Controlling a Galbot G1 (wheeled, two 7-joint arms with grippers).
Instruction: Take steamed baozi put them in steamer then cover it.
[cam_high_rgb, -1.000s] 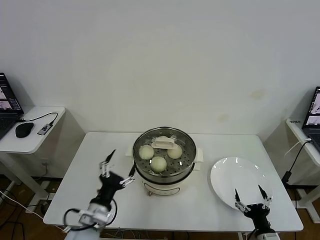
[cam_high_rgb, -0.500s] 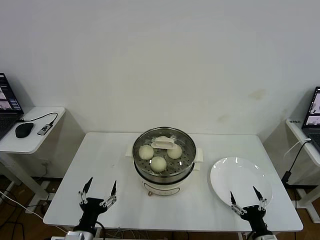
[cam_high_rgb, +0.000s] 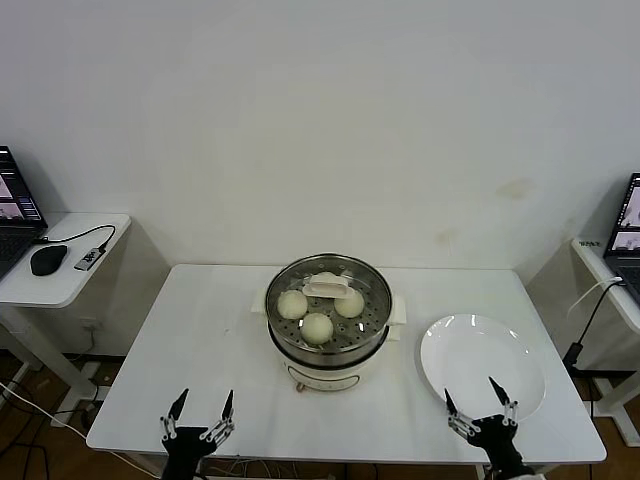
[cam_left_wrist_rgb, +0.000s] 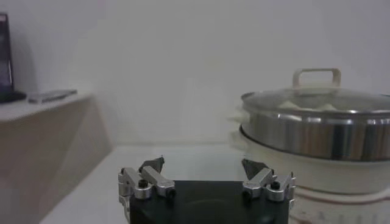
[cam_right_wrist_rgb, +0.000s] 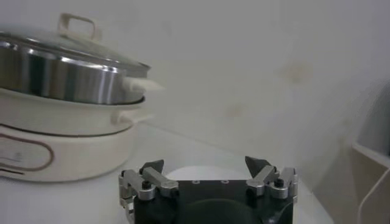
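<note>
The steamer (cam_high_rgb: 329, 345) stands at the table's middle, a shiny steel pot on a cream-white base. The clear glass cover (cam_high_rgb: 329, 288) with its cream bar handle sits on it. Three baozi (cam_high_rgb: 317, 327) show through the glass on the perforated tray; a fourth is mostly hidden under the handle. My left gripper (cam_high_rgb: 199, 418) is open and empty at the table's front left edge. My right gripper (cam_high_rgb: 478, 409) is open and empty at the front right edge, by the plate. The covered steamer also shows in the left wrist view (cam_left_wrist_rgb: 317, 125) and in the right wrist view (cam_right_wrist_rgb: 67, 73).
An empty flat white plate (cam_high_rgb: 482, 365) lies to the right of the steamer. A side desk (cam_high_rgb: 60, 258) with a mouse and laptop stands at far left. Another desk with a laptop (cam_high_rgb: 625, 225) is at far right.
My left gripper has drawn back from beside the steamer to the table's front left edge. My right gripper has moved slightly left along the plate's front rim.
</note>
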